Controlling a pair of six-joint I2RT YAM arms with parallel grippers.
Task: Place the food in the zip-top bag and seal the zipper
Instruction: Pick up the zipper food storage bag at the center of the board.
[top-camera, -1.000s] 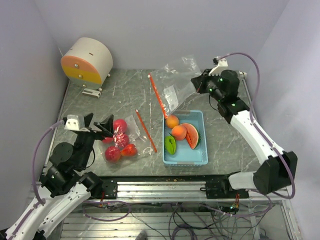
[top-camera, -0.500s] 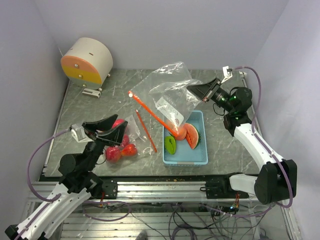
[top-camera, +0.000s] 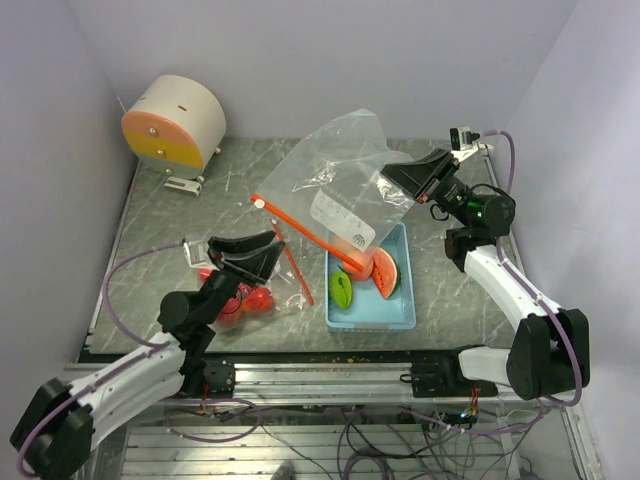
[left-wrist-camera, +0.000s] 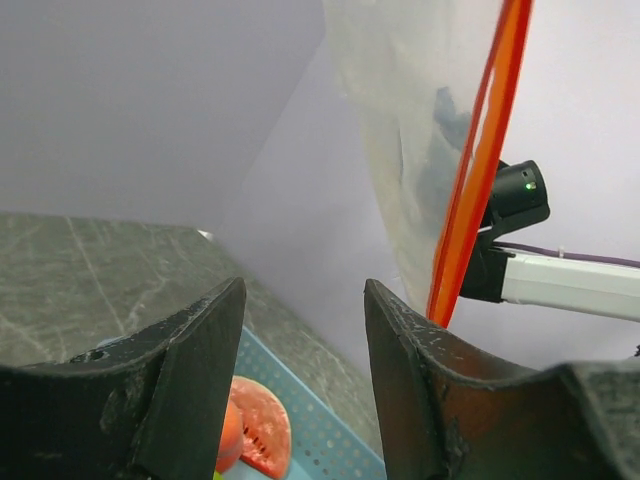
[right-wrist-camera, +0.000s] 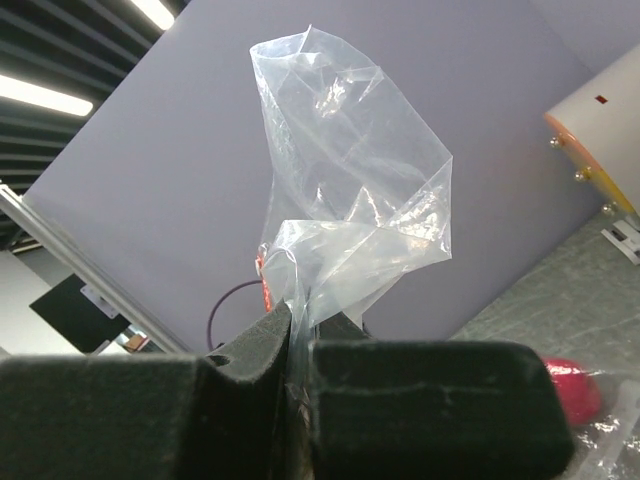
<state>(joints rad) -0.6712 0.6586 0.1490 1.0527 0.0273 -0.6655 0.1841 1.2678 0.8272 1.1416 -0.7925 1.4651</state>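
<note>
Marbled grey tabletop (top-camera: 250, 180), lilac walls (top-camera: 350, 60). Right gripper (top-camera: 386, 174) pinches zip-top bag (top-camera: 330, 170) above blue tray (top-camera: 404, 300); left gripper (top-camera: 273, 252), tray's left, parted, empty.

The right gripper (top-camera: 394, 181), clamped on a corner of the clear, crinkly zip-top bag (top-camera: 335, 165), has swung back from the far end of the light blue rectangular tray (top-camera: 372, 318). It has hoisted the bag off the table. The bag now hangs above the tray, its red-orange zipper strip (top-camera: 305, 226) slanting down to it. The left gripper (top-camera: 272, 248) has moved toward the tray, jaws narrowing.
</note>
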